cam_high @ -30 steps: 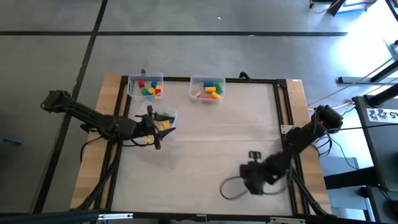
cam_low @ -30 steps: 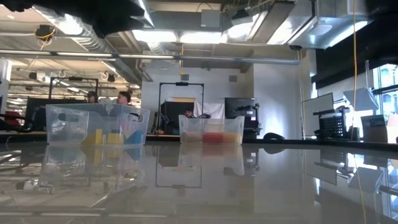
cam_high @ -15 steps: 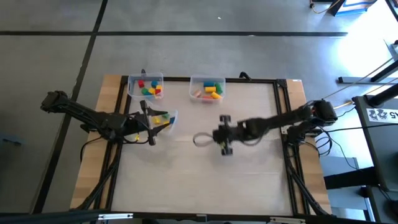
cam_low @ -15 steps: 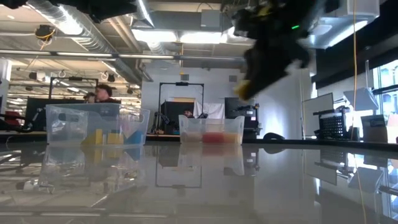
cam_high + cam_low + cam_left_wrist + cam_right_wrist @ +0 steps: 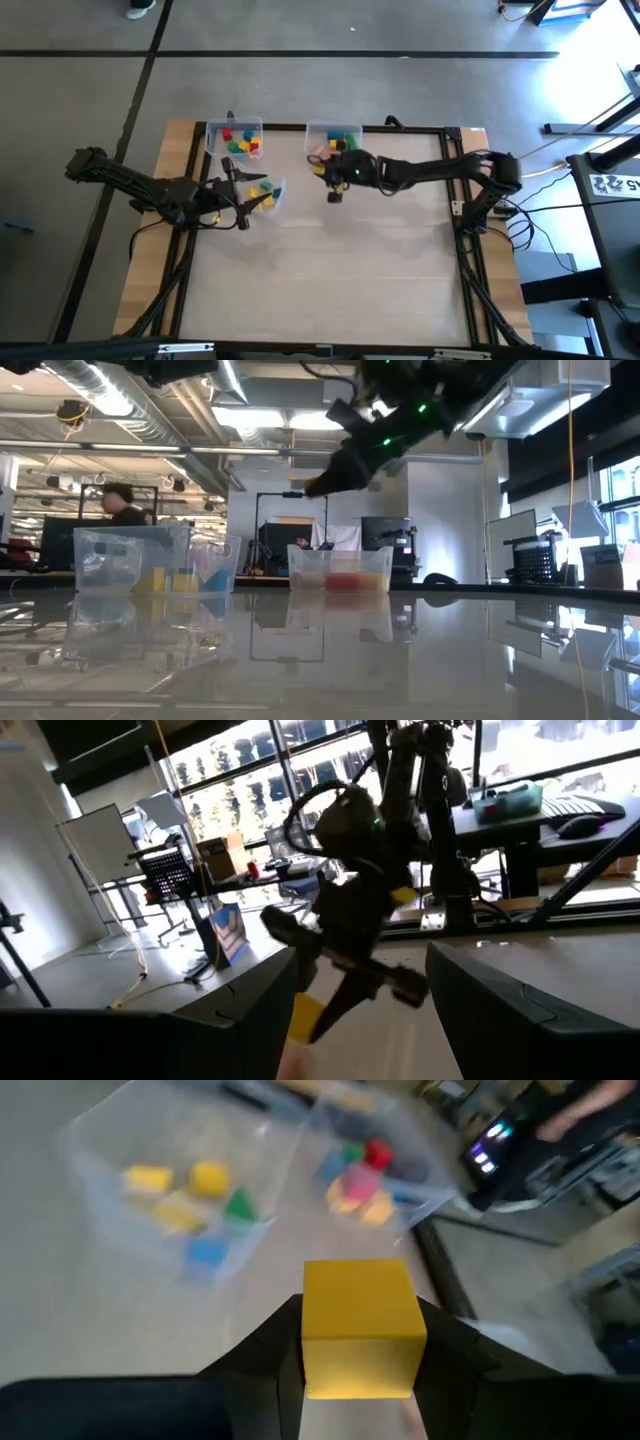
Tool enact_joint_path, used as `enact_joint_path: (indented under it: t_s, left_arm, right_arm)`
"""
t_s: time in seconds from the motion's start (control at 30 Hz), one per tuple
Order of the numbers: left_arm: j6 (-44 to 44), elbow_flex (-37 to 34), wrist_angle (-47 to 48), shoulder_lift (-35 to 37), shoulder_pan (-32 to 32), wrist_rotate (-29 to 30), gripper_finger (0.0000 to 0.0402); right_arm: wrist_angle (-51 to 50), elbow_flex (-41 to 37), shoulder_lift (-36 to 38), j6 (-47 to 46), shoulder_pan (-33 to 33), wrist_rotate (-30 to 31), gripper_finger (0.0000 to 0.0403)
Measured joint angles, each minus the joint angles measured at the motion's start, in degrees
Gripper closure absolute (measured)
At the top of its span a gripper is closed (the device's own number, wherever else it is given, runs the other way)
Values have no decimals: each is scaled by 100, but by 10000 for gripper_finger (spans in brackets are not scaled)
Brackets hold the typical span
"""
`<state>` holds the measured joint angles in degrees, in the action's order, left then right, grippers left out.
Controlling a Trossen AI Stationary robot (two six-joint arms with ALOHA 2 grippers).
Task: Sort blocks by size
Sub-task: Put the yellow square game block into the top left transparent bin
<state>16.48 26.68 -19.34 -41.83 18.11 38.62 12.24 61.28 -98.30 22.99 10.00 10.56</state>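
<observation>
While the right gripper clamps one yellow block above the table beside the middle bin, the left gripper waits by the near bin; it is part open. Three clear bins hold blocks.

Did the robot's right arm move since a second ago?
Yes. The right gripper, holding a yellow block, swung from the table's near edge up to the far bin.
</observation>
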Motion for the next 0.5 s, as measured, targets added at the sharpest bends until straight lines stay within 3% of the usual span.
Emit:
enact_joint_path:
  t_s: [0.17,0.5]
  left_arm:
    - [15,-2,-91,58,-77,12,180]
    - [52,-2,-152,66,-224,24,180]
  right_arm:
    - [1205,76,-565,72,353,-306,264]
    - [1299,1834,-2039,520,592,-373,263]
